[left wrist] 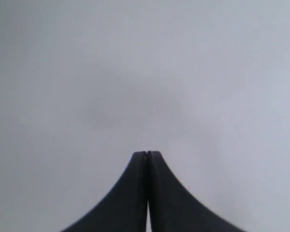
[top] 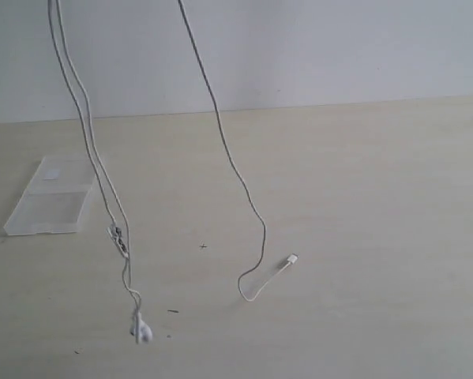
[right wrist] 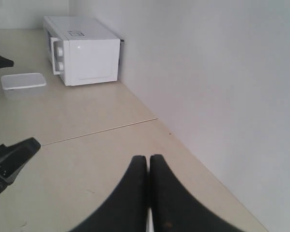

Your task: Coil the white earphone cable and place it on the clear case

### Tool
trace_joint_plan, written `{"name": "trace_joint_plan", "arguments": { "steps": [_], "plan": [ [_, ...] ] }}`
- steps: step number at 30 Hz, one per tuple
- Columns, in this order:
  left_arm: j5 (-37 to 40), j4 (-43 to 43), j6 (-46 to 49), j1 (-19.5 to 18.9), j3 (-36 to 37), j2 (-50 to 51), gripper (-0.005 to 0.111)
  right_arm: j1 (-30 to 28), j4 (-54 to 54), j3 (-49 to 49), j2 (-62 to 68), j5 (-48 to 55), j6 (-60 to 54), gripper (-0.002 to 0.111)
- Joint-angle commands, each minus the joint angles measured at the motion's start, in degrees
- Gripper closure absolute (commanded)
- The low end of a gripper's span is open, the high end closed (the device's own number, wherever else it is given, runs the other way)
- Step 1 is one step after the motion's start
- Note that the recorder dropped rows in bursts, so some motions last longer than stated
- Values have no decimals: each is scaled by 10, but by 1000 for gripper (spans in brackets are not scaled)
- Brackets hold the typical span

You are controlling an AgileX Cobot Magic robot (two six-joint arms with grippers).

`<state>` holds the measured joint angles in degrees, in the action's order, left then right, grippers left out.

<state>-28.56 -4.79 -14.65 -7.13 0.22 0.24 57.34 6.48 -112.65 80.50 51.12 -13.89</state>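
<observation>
1. Left gripper (left wrist: 146, 155): jaws clenched tip to tip; any grasp cannot be told.
2. Right gripper (right wrist: 148, 159): jaws likewise clenched.
3. White earphone cable (top: 220, 134): long axis near-vertical, 2 strands left, 1 right; earbuds (top: 141, 330) lowest; plug (top: 291, 259) lying on table (top: 378, 237).
4. Clear case (top: 50, 201): flat on table, just left of the strands; label (top: 53, 172) unreadable.

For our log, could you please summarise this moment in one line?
white earphone cable: hanging, uncoiled; clear case: without cable; left end effector: shut; right end effector: shut
</observation>
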Motion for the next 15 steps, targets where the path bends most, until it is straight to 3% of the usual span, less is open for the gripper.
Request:
{"name": "trace_joint_plan", "arguments": {
  "steps": [1, 3, 6, 10, 12, 14, 15],
  "plan": [
    [-190, -5, -176, 3, -2, -2, 107, -1, 57, -4, 3, -21, -30, 108],
    [-239, -2, -238, 3, -2, -2, 107, -1, 60, -4, 1, -31, -30, 108],
    [-278, -2, -256, 3, -2, -2, 107, -1, 60, -4, 1, -45, -30, 108],
    [-277, -2, -289, 3, -2, -2, 107, -1, 56, -4, -5, -88, -26, 108],
    [-255, 4, -382, 3, -2, -2, 107, -1, 53, -4, -6, -91, -25, 108],
    [-197, 79, -476, 3, -2, -2, 107, -1, 51, -4, -6, -91, -25, 108],
    [-173, 163, -533, 3, -2, -2, 107, -1, 50, -4, -7, -91, -15, 108]
  ]
}}
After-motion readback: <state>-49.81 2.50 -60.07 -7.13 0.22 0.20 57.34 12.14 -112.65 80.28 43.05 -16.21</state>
